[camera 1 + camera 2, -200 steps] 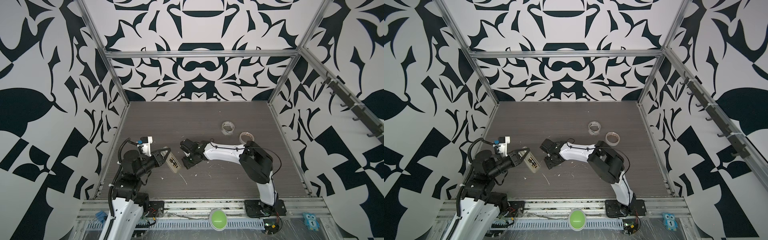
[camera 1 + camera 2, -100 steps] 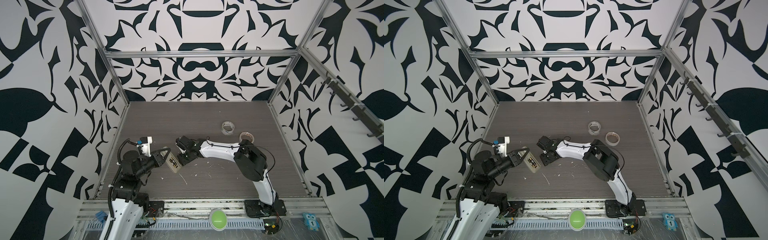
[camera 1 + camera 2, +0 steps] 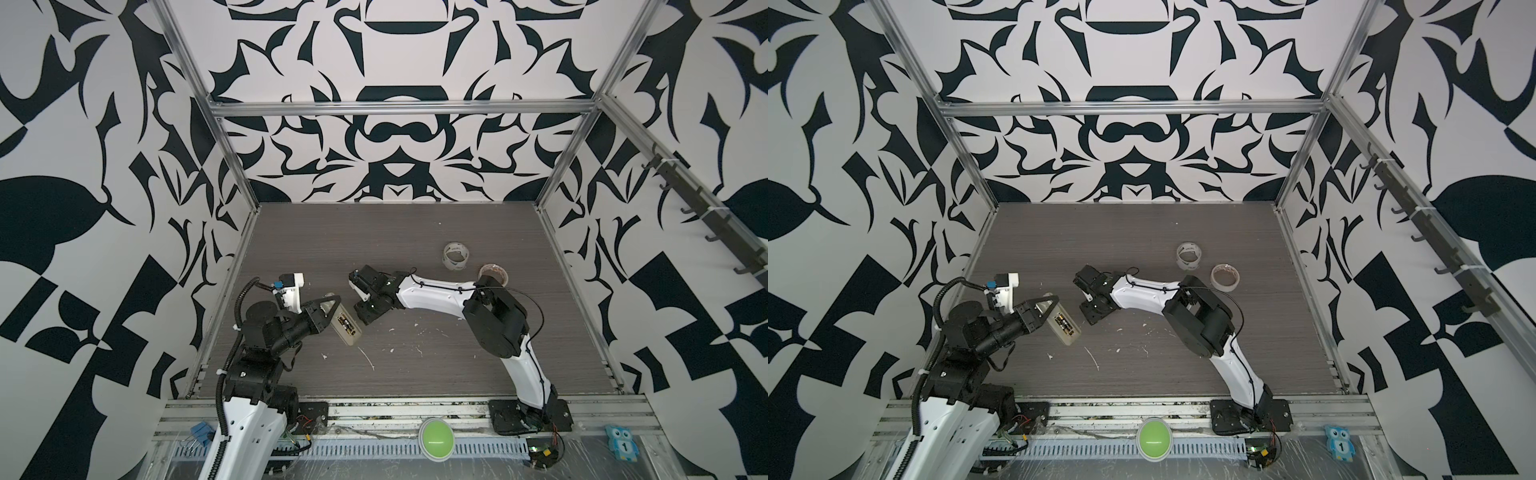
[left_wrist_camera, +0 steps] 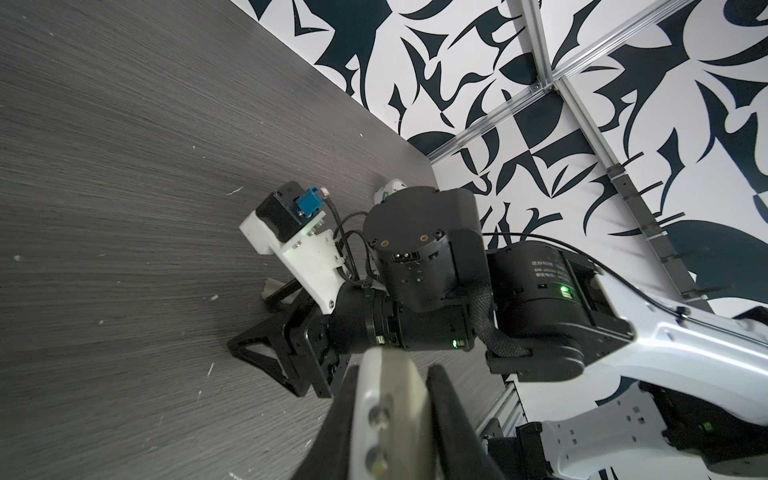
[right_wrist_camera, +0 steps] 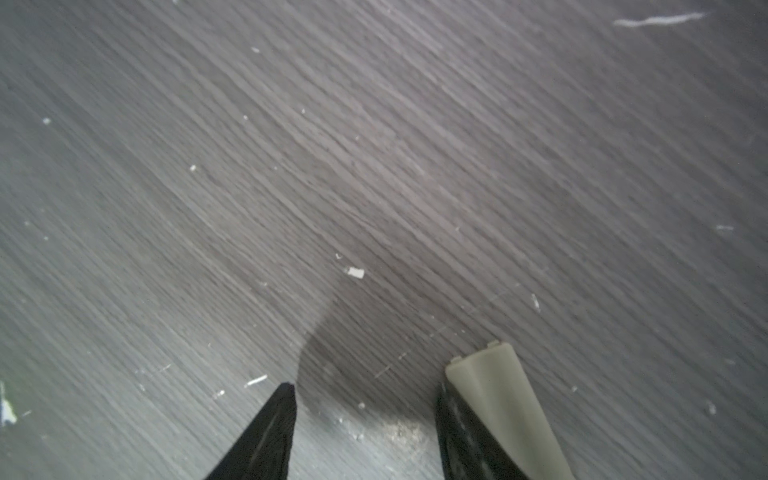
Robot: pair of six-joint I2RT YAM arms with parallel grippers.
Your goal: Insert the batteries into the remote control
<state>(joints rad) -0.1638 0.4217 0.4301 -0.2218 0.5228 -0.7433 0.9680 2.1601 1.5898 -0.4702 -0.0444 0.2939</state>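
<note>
Black-and-white patterned walls (image 3: 395, 145) are set around a grey wood-grain surface (image 3: 415, 237). Of two arms, the left arm (image 3: 270, 332) is folded low and the right arm (image 3: 432, 295) is stretched leftward. Two tape rolls (image 3: 456, 256) are seen behind. One remote control (image 3: 348, 330) is clenched, tilted, in the left tool (image 3: 335, 305). The right tool (image 5: 365, 386) is released, with a pale cover (image 5: 494, 390) against one finger. Two batteries (image 3: 1064, 323) are seated in the remote's open back.

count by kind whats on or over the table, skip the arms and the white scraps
tape rolls: 2
remote control: 1
batteries, in the remote: 2
battery cover: 1
total: 6
</note>
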